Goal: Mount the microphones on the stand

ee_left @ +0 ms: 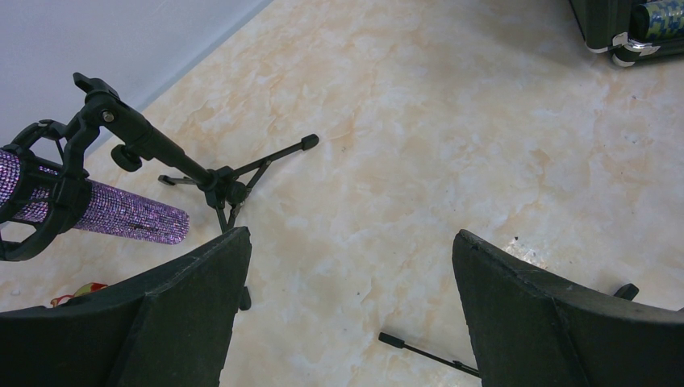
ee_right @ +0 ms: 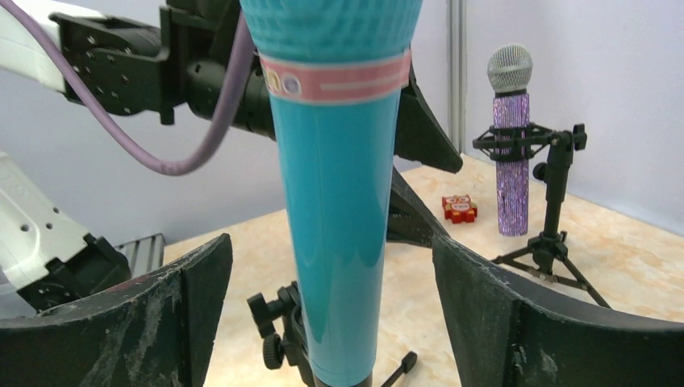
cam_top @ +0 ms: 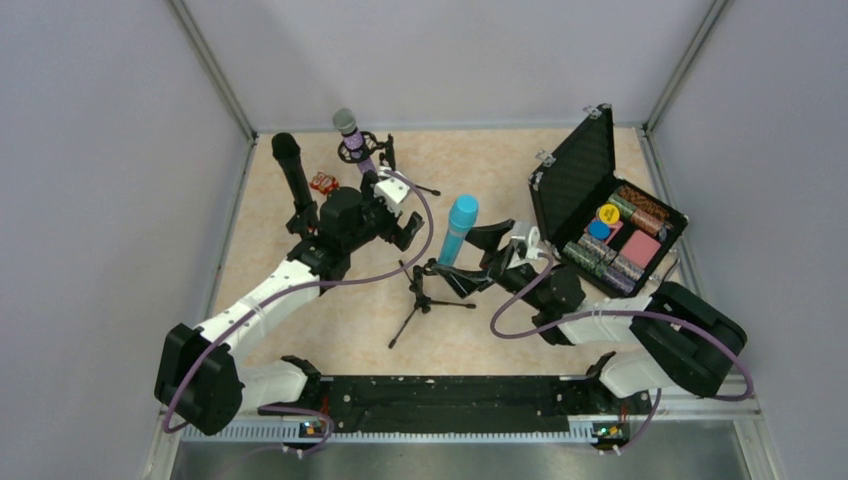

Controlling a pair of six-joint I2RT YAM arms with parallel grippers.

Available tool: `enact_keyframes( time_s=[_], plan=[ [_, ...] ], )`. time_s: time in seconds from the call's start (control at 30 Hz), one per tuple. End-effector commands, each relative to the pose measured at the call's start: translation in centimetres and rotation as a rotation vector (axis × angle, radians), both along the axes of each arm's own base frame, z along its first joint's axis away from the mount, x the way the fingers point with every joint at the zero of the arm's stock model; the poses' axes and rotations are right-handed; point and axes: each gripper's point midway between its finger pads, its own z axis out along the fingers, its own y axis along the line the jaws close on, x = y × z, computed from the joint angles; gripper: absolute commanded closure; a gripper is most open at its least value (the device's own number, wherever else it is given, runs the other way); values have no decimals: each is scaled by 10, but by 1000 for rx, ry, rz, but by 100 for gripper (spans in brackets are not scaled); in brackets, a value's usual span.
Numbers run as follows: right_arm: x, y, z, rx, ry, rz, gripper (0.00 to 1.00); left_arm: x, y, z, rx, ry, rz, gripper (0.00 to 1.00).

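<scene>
Padded black fingers [ee_right: 153,322] of the right gripper [ee_right: 323,258] stand wide apart, one on either side of the smooth turquoise plastic microphone [ee_right: 335,185]. There is a gap on both sides and nothing is gripped. That microphone sits between the fingers with its tail in the clip of a small black tripod stand [cam_top: 418,290]; its long axis is vertical, head up.

Beyond this gripper and to its left, the glittery purple microphone with silver mesh head [ee_right: 511,161] sits in the ring mount of a second black stand [ee_right: 556,193], also upright, head up.

The left gripper [ee_left: 351,266] is fully open and empty, with the purple barrel off to its left.

A slim black microphone [cam_top: 291,172] stands upright beyond the left arm; its mounting is hidden.

Judgement: two microphones are attached and the third probably is. What appears to be left is to confirm the black one's seating and draw the right gripper clear.
</scene>
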Motion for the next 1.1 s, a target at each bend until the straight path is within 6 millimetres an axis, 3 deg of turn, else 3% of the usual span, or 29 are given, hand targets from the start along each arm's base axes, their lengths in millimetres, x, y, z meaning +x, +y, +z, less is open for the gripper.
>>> enact_keyframes(
  time_s=[0.0, 0.27, 0.37, 0.53, 0.67, 0.83, 0.93, 1.07],
  plan=[
    [-27, -20, 63, 193, -163, 34, 6, 4, -2, 8, -4, -44, -1, 1],
    [-25, -40, 48, 177, -70, -45, 6, 8, 5, 15, 12, -56, 35, 1],
    [-25, -48, 42, 129, -28, -77, 6, 6, 3, 27, -18, -59, 32, 1],
    [-16, -55, 6, -62, 116, -152, 1, -5, -7, 56, -109, -54, -22, 1],
    [-18, -68, -13, -129, 172, -194, 1, -25, -10, 76, -177, -41, -71, 1],
    [-29, -73, -46, -210, 280, -165, 1, -56, -8, 85, -262, -23, -119, 1],
    [-36, -75, -65, -244, 343, -147, 1, -80, -6, 88, -289, -31, -178, 1],
    [-44, -81, -77, -222, 373, -132, 1, -113, -10, 72, -288, -13, -304, 1]
  ],
)
